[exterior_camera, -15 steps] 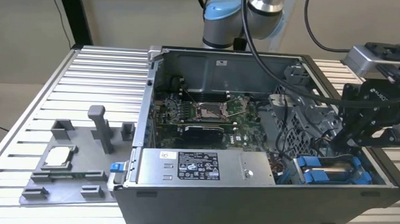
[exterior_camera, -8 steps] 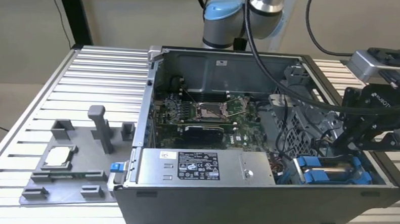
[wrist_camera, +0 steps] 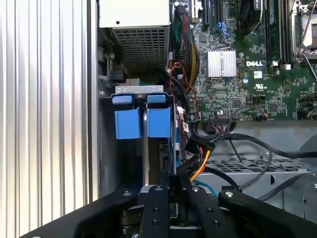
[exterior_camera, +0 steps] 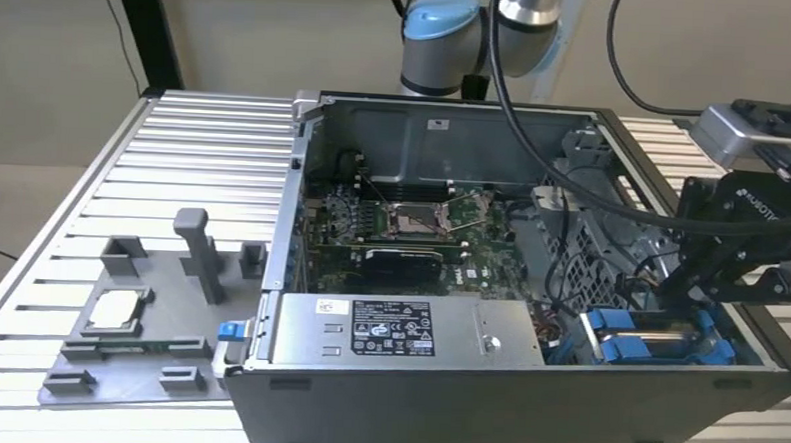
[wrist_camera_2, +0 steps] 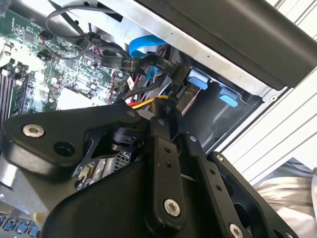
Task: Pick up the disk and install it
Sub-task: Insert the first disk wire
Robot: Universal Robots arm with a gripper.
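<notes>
Tool (wrist_camera: pixel 171 191) seen closed on the disk (wrist_camera: pixel 148 148) edge in its bay; cables (wrist_camera: pixel 198 153) nearby could be snagged.

Matt black gripper (wrist_camera: pixel 171 198) linkage, glossy blue plastic disk (wrist_camera: pixel 143 121) bracket – bare grey sheet-metal case (exterior_camera: pixel 495 386), ribbed aluminium table (exterior_camera: pixel 185 152).

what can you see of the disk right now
The disk stands on edge in the drive bay at the case's corner, seen edge-on in the first wrist view: a thin grey metal edge between blue plastic bracket tabs. The gripper sits right at its near end, beside red, yellow and black cables. Whether the jaws clamp it is unclear.
</notes>
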